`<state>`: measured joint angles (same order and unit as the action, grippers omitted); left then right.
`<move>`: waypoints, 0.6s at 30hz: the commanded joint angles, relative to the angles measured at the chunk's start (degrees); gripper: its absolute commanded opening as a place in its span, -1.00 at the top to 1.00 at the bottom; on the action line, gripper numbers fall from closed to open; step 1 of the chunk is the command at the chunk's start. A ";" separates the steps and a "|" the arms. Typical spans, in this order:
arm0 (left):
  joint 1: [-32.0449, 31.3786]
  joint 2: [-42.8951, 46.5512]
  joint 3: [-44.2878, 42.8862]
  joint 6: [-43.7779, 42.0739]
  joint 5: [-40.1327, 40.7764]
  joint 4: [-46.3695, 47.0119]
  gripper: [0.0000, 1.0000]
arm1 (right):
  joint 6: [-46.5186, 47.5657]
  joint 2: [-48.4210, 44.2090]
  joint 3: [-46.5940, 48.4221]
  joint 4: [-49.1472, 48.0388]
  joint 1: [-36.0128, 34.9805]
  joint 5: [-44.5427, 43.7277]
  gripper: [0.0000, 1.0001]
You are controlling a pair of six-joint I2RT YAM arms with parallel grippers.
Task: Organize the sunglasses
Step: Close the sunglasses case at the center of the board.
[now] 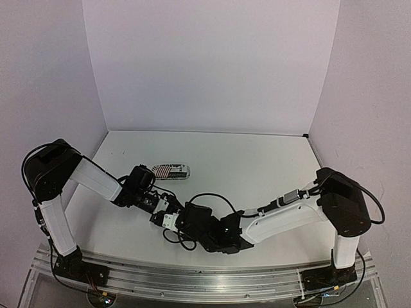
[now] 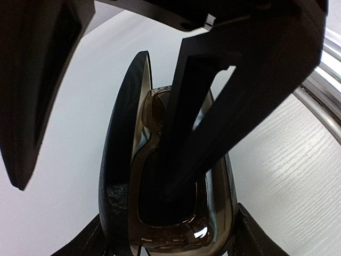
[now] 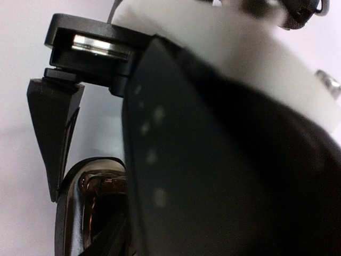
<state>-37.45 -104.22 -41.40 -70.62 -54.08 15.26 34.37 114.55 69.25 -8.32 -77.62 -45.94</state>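
Observation:
The brown translucent sunglasses (image 2: 160,226) lie inside an open oval black case (image 2: 120,160) near the table's front centre. They also show in the right wrist view (image 3: 93,184). My left gripper (image 2: 173,242) has a finger on each side of the case and grips its near end. My right gripper (image 2: 96,184) is open. One of its fingers (image 2: 186,117) reaches down into the case onto the glasses, and the other stands outside the raised lid. In the top view both grippers, left (image 1: 160,210) and right (image 1: 187,221), meet and hide the case. The white sunglasses are out of view.
A striped red, white and black case (image 1: 171,171) lies shut on the white table (image 1: 257,167), just behind the left wrist. White walls close the back and sides. A metal rail (image 1: 212,276) runs along the front edge.

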 commanded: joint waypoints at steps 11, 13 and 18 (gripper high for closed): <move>-0.32 1.83 1.49 -2.79 0.60 1.69 -0.11 | -15.40 -13.18 7.79 14.97 -0.33 19.51 -0.37; -0.34 1.83 1.49 -3.83 0.55 1.32 -0.05 | -17.96 -14.88 7.53 15.26 -0.29 21.01 -0.44; -0.33 1.80 1.64 -6.24 0.35 0.19 0.10 | -25.02 -17.83 4.13 15.85 1.50 23.83 -0.51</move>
<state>-37.52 -104.01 -40.26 -74.15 -53.31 15.50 17.77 100.96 74.42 7.11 -77.53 -27.10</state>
